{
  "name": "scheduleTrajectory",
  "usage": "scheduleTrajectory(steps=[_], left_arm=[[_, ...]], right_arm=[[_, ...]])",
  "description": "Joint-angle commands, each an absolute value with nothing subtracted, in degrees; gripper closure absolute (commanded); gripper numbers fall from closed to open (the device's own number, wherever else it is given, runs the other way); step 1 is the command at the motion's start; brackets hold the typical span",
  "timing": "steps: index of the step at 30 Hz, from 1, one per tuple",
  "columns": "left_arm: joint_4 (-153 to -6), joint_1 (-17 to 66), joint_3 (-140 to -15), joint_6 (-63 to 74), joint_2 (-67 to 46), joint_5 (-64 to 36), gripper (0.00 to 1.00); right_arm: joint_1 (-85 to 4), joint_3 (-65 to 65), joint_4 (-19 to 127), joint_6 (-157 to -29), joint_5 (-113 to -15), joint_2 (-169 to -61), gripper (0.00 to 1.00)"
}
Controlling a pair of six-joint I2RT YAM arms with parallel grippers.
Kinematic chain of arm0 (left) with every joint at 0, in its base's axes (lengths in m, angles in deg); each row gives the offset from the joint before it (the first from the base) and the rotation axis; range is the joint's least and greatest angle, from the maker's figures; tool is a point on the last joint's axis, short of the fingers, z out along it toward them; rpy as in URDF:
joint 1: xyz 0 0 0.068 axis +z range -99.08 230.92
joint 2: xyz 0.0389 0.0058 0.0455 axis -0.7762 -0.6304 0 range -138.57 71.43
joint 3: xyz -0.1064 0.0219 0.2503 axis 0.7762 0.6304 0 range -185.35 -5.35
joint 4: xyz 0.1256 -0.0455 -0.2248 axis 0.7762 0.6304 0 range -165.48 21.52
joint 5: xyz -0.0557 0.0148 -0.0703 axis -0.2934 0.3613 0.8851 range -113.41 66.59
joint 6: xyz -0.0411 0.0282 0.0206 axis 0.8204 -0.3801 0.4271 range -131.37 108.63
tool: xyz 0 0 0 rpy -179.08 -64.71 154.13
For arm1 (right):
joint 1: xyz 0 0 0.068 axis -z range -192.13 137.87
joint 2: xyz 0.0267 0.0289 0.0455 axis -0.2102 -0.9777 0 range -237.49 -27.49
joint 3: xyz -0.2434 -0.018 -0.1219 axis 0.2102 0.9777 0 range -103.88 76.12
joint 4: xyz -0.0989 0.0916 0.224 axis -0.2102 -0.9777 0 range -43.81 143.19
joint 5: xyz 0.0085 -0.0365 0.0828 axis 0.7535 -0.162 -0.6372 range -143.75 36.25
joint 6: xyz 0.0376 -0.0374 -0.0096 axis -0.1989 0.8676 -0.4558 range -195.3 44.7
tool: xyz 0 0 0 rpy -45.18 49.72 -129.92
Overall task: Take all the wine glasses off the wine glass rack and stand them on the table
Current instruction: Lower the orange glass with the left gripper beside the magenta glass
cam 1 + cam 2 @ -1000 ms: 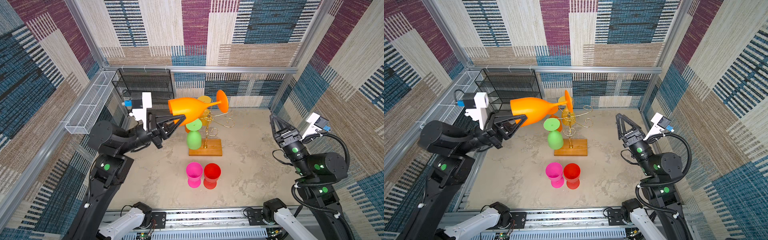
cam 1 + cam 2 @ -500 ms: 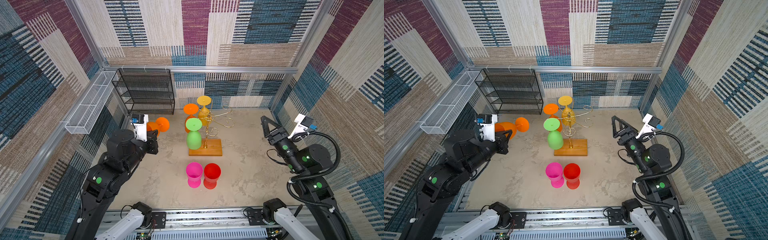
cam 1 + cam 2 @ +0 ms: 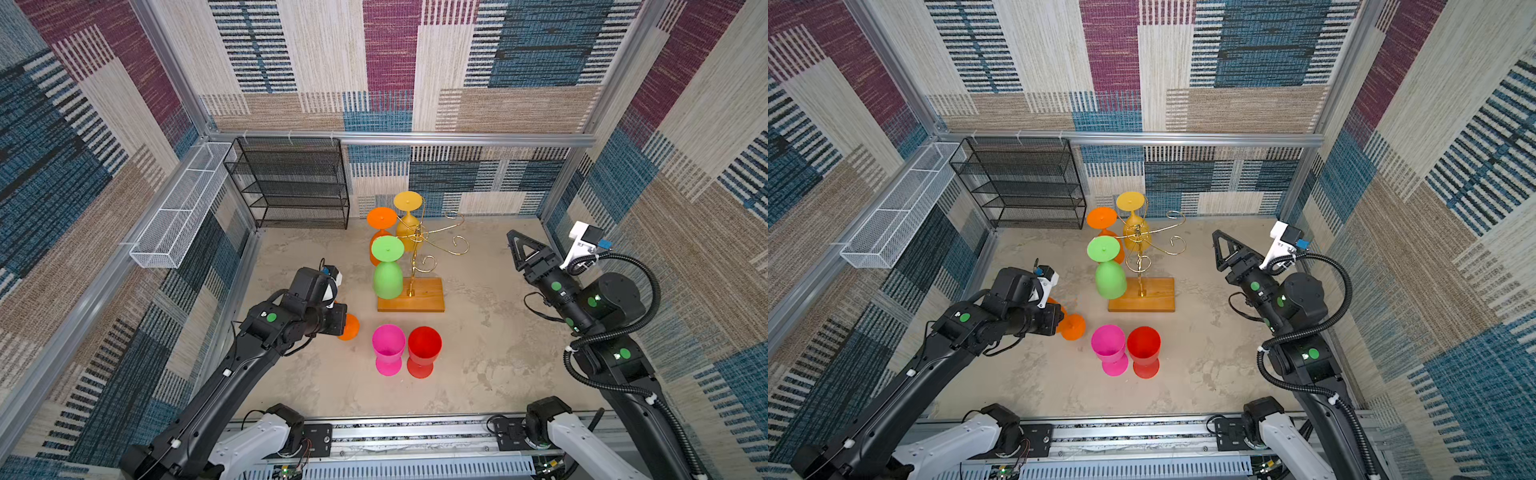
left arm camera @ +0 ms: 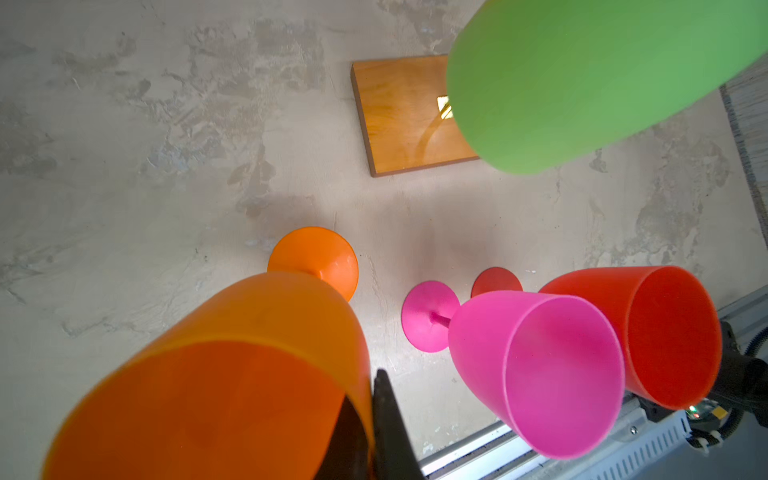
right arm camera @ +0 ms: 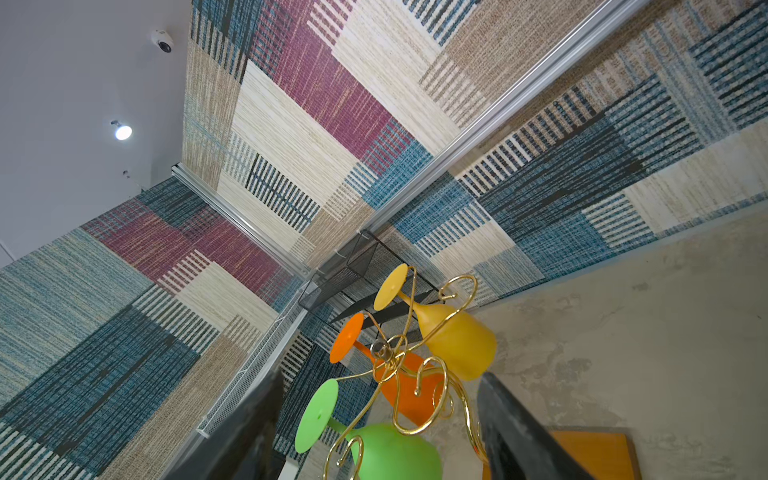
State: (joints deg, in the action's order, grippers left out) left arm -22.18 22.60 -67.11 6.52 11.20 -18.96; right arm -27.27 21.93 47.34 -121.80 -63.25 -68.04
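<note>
Low on the table's left-centre, the left pincer [image 4: 372,409] is clamped on the rim of the orange wine glass [image 4: 249,353] (one finger inside the bowl, one outside). The glass is off the rack, its foot down by the table [image 3: 478,374]; contact is unclear. Just right stand a pink glass [image 3: 388,343] and a red glass [image 3: 424,343], upright, side by side. Farther back, the wine glass rack [image 3: 419,299] carries a green glass [image 3: 387,282], a second orange glass [image 3: 381,217] and a yellow glass [image 3: 408,201], all hanging upside down. At the right, the right pincer [image 5: 382,376] hangs wide apart, empty, facing the rack.
</note>
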Motion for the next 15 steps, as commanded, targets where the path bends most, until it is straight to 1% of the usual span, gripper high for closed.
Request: scheduleTrajectory(steps=[1,7,15], left_arm=[[-22.25,21.28,-66.31,7.66,9.02,-16.51,1.0],[-23.34,17.65,-66.33,8.14,4.99,-17.64,1.0],[-24.13,15.51,-67.49,8.58,1.46,-17.87,1.0]], right_arm=[[-27.25,22.42,48.88,-122.57,-64.47,-68.0,0.25],[-27.26,22.51,48.78,-122.59,-64.88,-68.53,0.25],[-27.25,22.86,48.23,-122.09,-64.95,-68.47,0.25]])
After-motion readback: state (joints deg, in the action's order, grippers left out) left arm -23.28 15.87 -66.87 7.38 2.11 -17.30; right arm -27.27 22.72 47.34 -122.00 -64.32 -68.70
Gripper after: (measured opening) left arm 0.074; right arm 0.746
